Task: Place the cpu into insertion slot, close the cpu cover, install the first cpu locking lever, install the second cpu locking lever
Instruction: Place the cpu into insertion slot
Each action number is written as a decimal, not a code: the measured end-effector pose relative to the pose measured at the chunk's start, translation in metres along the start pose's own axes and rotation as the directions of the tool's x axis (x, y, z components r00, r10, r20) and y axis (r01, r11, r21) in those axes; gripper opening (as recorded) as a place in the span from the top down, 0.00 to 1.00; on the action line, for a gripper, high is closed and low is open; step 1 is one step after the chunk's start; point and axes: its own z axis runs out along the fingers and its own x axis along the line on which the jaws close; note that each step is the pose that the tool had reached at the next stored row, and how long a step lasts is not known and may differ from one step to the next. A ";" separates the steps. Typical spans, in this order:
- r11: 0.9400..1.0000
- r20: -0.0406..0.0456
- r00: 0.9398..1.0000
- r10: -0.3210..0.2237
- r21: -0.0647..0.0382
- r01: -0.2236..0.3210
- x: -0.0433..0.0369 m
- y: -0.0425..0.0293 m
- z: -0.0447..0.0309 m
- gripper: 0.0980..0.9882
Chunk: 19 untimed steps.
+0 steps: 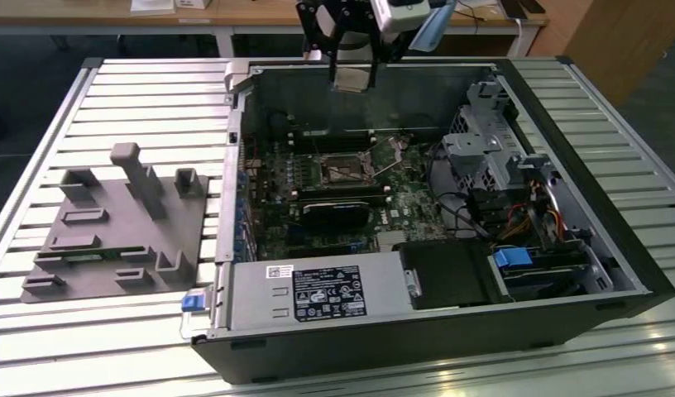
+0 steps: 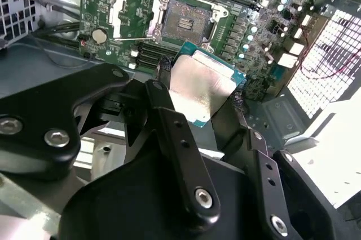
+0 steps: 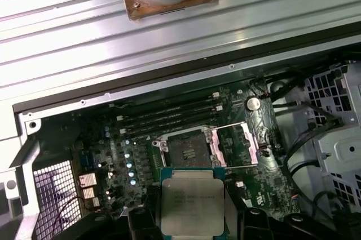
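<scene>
My gripper (image 1: 352, 78) hangs above the board in the open computer case, shut on the cpu (image 1: 352, 74), a small flat square chip with a dull metal top. In both wrist views the cpu (image 2: 200, 85) (image 3: 192, 200) sits between the black fingers (image 2: 169, 116), well above the green board. The insertion slot (image 1: 343, 171) (image 2: 186, 20) (image 3: 189, 151) lies bare below, a black-rimmed square with a grey contact field. The cpu cover (image 2: 132, 12) (image 3: 237, 144), a silvery frame with a square window, is swung open beside the slot.
The case (image 1: 569, 149) lies open on a slatted metal table (image 1: 150, 99). A grey fixture block (image 1: 117, 223) sits at the exterior view's left. Inside are a power supply box (image 1: 304, 294), a black block (image 1: 448, 277), a drive cage (image 1: 481, 149) with cables, and long card slots (image 3: 169, 117).
</scene>
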 end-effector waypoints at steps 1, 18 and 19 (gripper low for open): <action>1.000 0.001 1.000 0.008 0.000 -0.008 0.0000 0.0000 0.0001 0.51; 0.992 0.011 0.992 0.126 -0.002 -0.126 0.0000 0.0002 0.0013 0.51; 0.991 0.012 0.991 0.133 -0.002 -0.133 0.0000 0.0002 0.0014 0.51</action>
